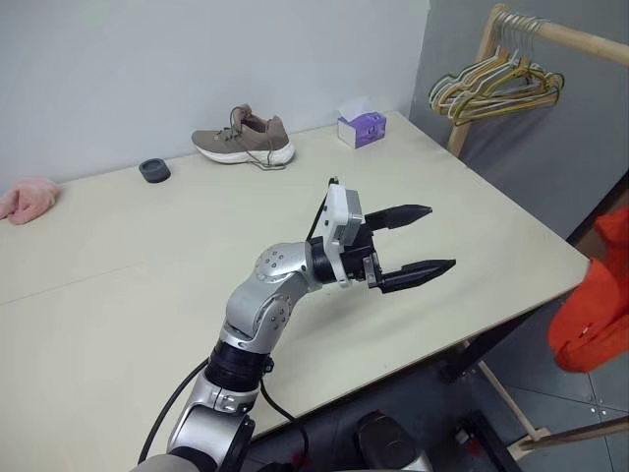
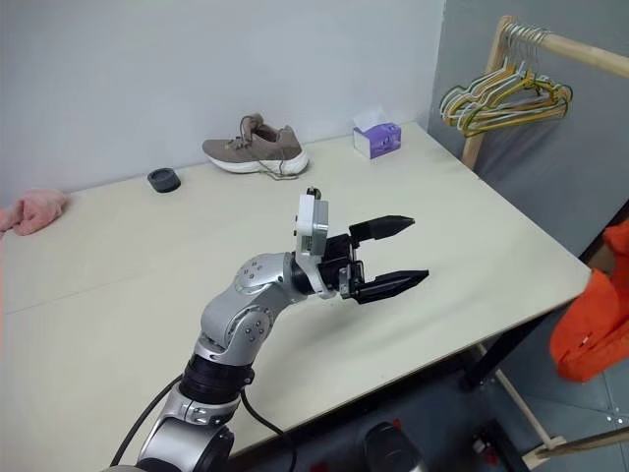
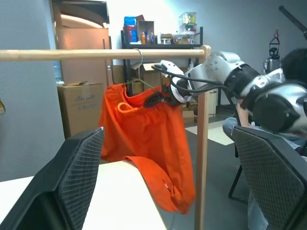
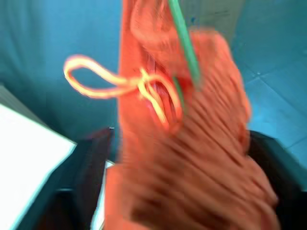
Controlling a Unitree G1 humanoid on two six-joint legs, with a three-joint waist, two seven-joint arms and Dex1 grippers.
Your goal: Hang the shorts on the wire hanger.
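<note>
1. The shorts (image 3: 146, 139) are cut off at the right edge of the head views, where just an orange lump shows beyond the table corner. From the left wrist they are plain: they hang from the wooden rail (image 3: 72, 54), draped over the wire hanger (image 3: 139, 72), whose hook sits over the rail.
2. Most of the hanger's wire is buried under the orange cloth; only the hook, the neck and parts of the green shoulders can be made out.
3. The right gripper (image 3: 160, 96) sits close against the waistband; its fingers are dark against the fabric and they are parted, not pinched on it. The right wrist view is smeared, with the drawstring loop (image 4: 96, 84) and a green wire (image 4: 184, 43) crossing the cloth.
4. The left gripper (image 1: 423, 241) is held over the table (image 1: 118, 275) with its two black fingers spread apart, nothing between them.
5. Around: a brown shoe (image 1: 244, 138), a purple tissue box (image 1: 362, 126), a small dark ring (image 1: 154, 170) and a pink cloth (image 1: 28, 199) along the far side of the table, and a bunch of coloured hangers (image 1: 496, 88) on the rail.
</note>
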